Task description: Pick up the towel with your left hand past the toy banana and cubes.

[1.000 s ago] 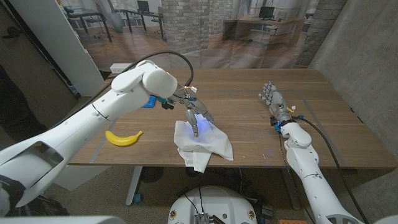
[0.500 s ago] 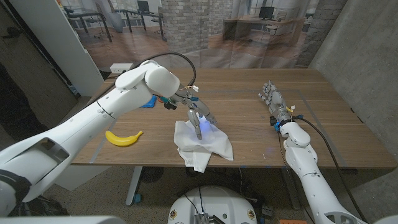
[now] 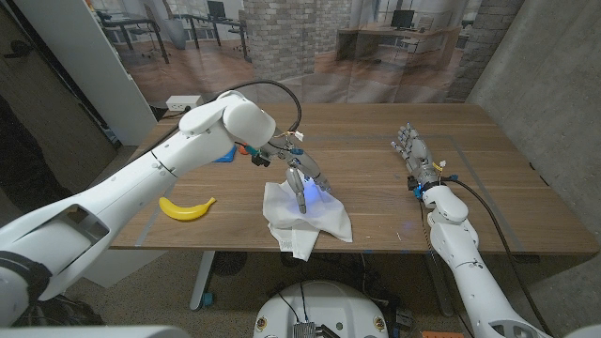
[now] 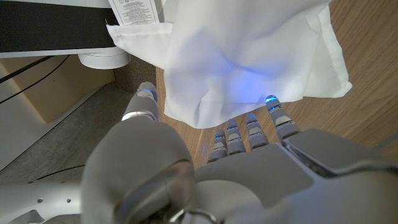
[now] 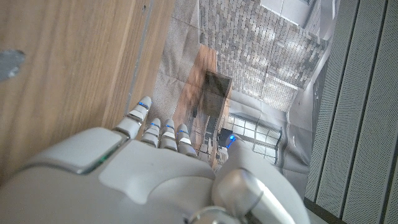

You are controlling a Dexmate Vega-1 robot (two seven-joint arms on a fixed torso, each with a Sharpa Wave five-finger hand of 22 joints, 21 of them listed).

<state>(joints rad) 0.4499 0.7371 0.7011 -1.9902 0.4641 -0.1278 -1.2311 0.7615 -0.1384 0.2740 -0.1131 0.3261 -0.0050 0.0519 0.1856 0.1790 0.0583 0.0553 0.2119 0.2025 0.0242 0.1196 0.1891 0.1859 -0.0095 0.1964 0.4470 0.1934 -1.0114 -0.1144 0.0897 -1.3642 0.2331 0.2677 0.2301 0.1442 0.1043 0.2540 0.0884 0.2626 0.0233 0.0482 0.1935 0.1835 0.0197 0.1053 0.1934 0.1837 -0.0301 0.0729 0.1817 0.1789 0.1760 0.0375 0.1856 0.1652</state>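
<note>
Left hand (image 3: 302, 185) sits mid-frame, fingers spread over the white towel (image 3: 305, 218), not pinching it yet. I'd curl thumb and fingers into a raised fold before lifting. Right hand (image 3: 410, 148), fingers straight together, holds nothing.

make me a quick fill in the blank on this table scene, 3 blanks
1. The left hand reaches down onto the white ____.
2. The yellow toy lying near the table's front edge, on the robot's left, is a ____.
3. The right hand holds ____.

Missing words: towel; banana; nothing
</note>
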